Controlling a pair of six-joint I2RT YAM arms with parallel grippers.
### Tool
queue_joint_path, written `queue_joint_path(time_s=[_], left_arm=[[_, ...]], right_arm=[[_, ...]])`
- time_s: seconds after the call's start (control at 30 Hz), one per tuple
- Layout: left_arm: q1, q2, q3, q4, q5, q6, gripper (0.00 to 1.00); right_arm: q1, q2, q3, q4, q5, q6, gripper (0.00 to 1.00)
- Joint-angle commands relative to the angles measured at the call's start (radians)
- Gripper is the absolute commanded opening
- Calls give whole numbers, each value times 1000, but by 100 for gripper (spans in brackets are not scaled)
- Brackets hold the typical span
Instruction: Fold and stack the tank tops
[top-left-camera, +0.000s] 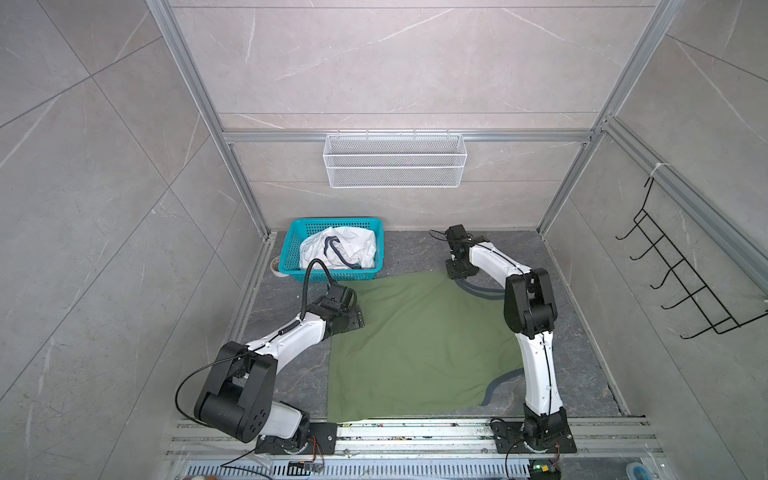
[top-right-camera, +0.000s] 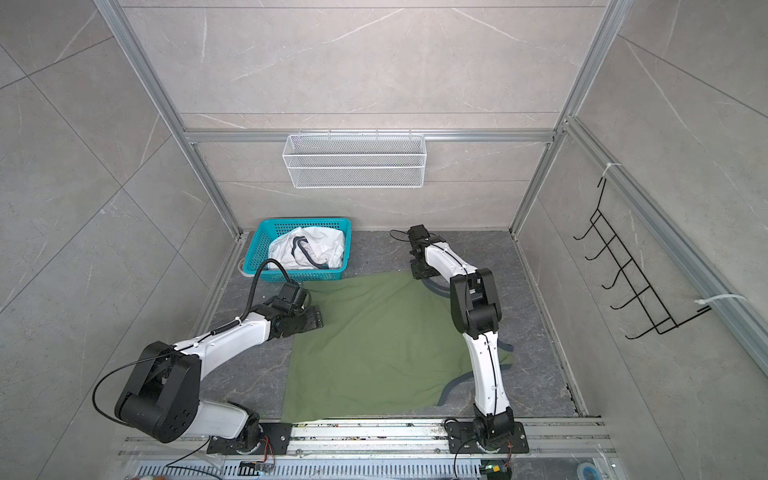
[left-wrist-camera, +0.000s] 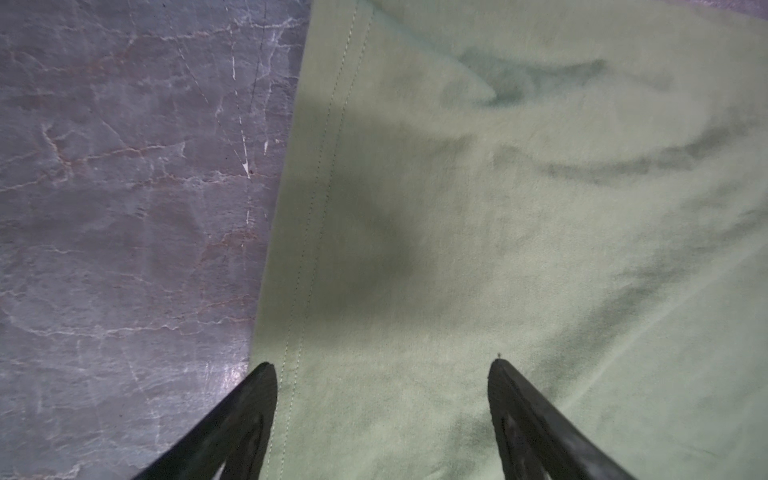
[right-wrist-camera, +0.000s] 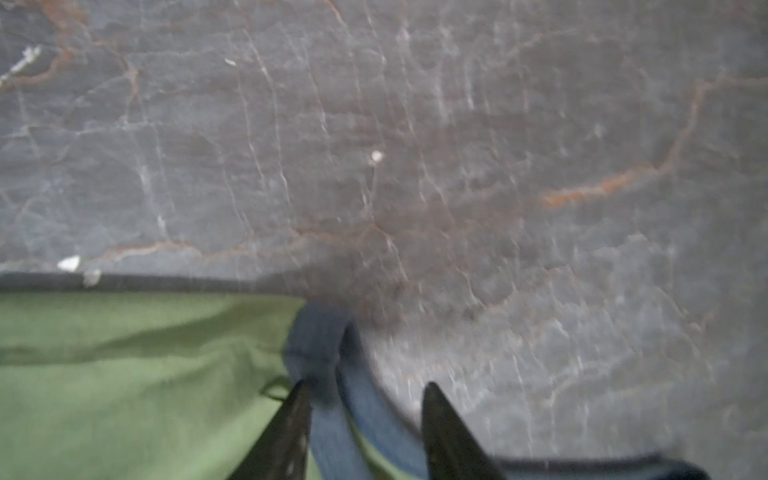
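Two arms (top-left-camera: 286, 338) (top-left-camera: 538, 365), two tank tops (top-left-camera: 415, 349) (top-left-camera: 353, 245)

Both arms (top-left-camera: 540, 365) are showing glossy white shells (top-left-camera: 286, 338), chunky black joint housings (top-left-camera: 530, 303), looping black cables (top-left-camera: 309, 274) and screwed black base plates (top-left-camera: 324, 434).

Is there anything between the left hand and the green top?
Nothing visible does. The left hand is open directly over the green top, near its stitched edge.

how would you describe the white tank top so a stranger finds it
At the back left of the dark stone table stands a teal basket. The white tank top lies crumpled inside it, navy-trimmed, unlike the olive tank top spread flat.
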Motion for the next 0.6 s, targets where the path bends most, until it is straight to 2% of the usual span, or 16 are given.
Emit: queue_joint_path(time_s=[0.0, 0.27, 0.43, 0.57], left_arm=[[-3, -57, 2, -32, 35, 5, 82], [-106, -53, -19, -54, 36, -32, 82], [-115, -5, -45, -13, 40, -56, 82], [-115, 56, -35, 32, 51, -70, 82]], right_arm=[[11, -180, -109, 3, -9, 56, 52], [48, -544, -666, 198, -296, 251, 54], [82, -703, -925, 267, -354, 345, 54], [82, -730, -1023, 305, -341, 393, 54]])
